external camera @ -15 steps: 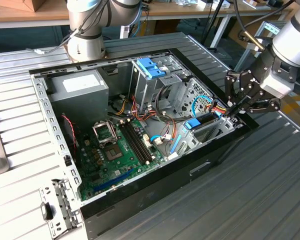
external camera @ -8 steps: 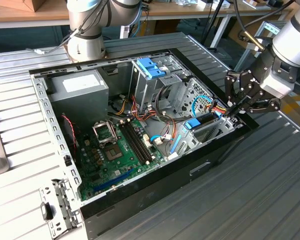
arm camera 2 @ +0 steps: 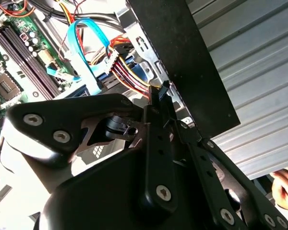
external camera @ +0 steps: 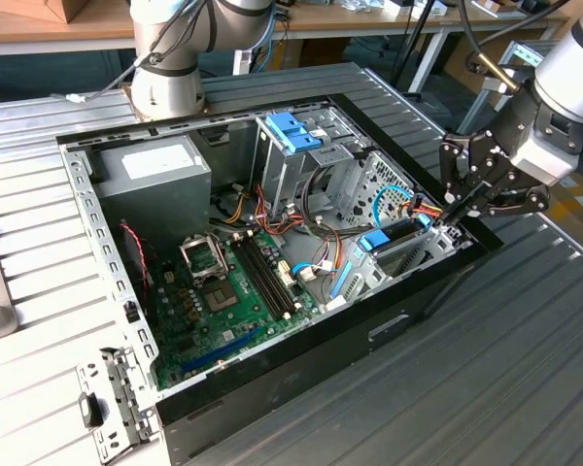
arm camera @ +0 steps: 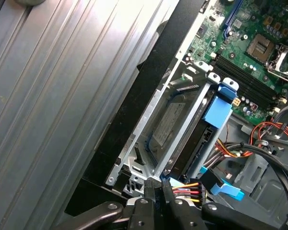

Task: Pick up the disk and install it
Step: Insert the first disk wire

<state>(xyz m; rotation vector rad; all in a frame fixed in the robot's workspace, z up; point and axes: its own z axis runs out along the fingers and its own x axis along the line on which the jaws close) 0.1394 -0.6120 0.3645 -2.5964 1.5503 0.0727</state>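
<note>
Sitting inside the metal drive bay point(arm camera: 156, 143) at the front corner of the open computer case point(external camera: 301, 354), the disk point(arm camera: 169, 122) stands on edge with its labelled face to the side between the bay's silver rails, a bright blue rail end point(arm camera: 220, 108) showing at the side toward the motherboard point(external camera: 223, 291). In the exterior view the disk point(external camera: 400, 233) appears as a dark slab with blue trim, low in the corner of the case nearest the arm. Judging from this, the pick-up is done and the disk is at least largely in its slot; whether it is fully seated or latched I cannot tell.

The gripper point(external camera: 463, 204) hangs over that corner, its dark fingers drawn close together at the bundle of red, yellow and black wires point(arm camera: 187, 188) beside the end of the disk. The fingertips look nearly closed in both wrist views, but whether they pinch the connector, the wires or nothing I cannot tell.

A grey power-supply box point(external camera: 155, 180) fills the far corner of the case, and a blue clip piece point(external camera: 291, 131) tops the upper drive cage. The case rests on a ribbed grey metal table point(external camera: 525, 369); a wooden bench point(external camera: 68, 29) runs behind. A person's hand point(arm camera 2: 285, 189) shows past the table's edge in the second wrist view.
</note>
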